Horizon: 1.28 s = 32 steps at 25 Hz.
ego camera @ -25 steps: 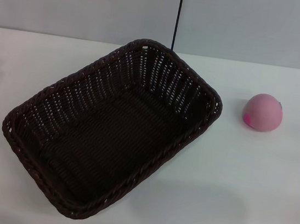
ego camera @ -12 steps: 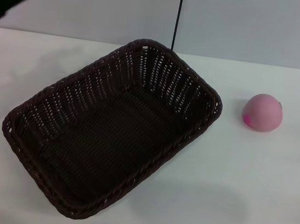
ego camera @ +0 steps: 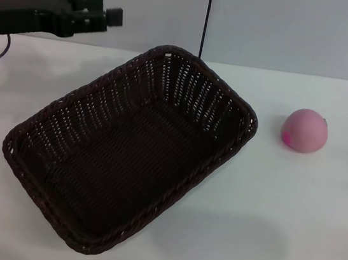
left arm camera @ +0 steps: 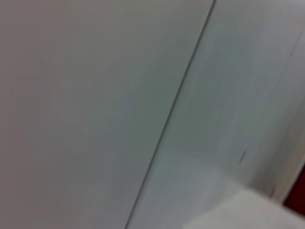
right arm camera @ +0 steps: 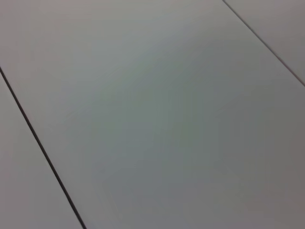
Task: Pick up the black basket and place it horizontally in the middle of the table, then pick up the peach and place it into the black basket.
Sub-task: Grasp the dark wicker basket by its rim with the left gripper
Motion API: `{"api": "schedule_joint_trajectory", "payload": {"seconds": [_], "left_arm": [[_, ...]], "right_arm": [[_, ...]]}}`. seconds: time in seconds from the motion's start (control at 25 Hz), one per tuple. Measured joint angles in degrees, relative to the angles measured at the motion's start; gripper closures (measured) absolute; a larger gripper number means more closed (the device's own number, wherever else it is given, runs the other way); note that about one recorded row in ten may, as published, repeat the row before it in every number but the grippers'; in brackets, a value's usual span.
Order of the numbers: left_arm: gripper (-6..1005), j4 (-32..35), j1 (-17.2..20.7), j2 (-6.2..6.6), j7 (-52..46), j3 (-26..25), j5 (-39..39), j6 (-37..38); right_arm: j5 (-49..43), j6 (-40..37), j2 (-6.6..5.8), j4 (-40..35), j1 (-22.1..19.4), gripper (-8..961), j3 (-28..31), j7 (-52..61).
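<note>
White table point(ego camera: 290, 222), angled black basket point(ego camera: 130, 147), peach point(ego camera: 305, 130) well right; left hand point(ego camera: 108, 17) aloft, finger state unclear.

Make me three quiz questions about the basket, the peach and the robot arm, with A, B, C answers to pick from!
1. Where is the peach?
A. inside the basket
B. on the table, right of the basket
C. in a gripper

2. How many peaches are there?
A. one
B. two
C. three

3. How does the basket lie?
A. upside down
B. straight across the table
C. slanted, opening up, empty

Answers:
1 B: it sits on the white table, apart from the basket's rim.
2 A: only one pink fruit shows.
3 C: its long side runs diagonally and nothing is inside; the left gripper hovers above the far left of the table.
</note>
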Motion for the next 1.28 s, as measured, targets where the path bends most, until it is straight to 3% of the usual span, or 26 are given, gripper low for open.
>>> {"api": "schedule_joint_trajectory", "payload": {"seconds": [0.16,0.24,0.44,0.48,0.6,1.28], "left_arm": [[284,5.9,-1.8,0.47,-6.8,0.4,8.3,1.8],[284,12.0,-3.3,0.35,-12.6,0.5,16.4,4.8],[283,14.9,-4.1,-0.02,-14.9,0.5,20.0,6.1],[283,20.5,-6.3,-2.01,-19.5,0.6,30.2,8.2],[283,22.3,-8.7,-4.10,-21.3,0.7,39.6,9.5],[286,21.5,-9.4,-4.55,-24.5,6.4,46.7,9.2]], "right_arm": [[0.0,1.5,0.00,0.1,0.0,408,0.0,0.0],[0.0,1.7,0.03,0.2,0.1,408,0.0,0.0],[0.0,1.8,0.08,0.2,0.0,408,0.0,0.0],[0.0,1.8,0.08,0.2,0.0,408,0.0,0.0],[0.0,1.8,0.09,0.3,-0.2,408,0.0,0.0],[0.4,3.1,0.09,0.9,0.2,408,0.5,0.0]]}}
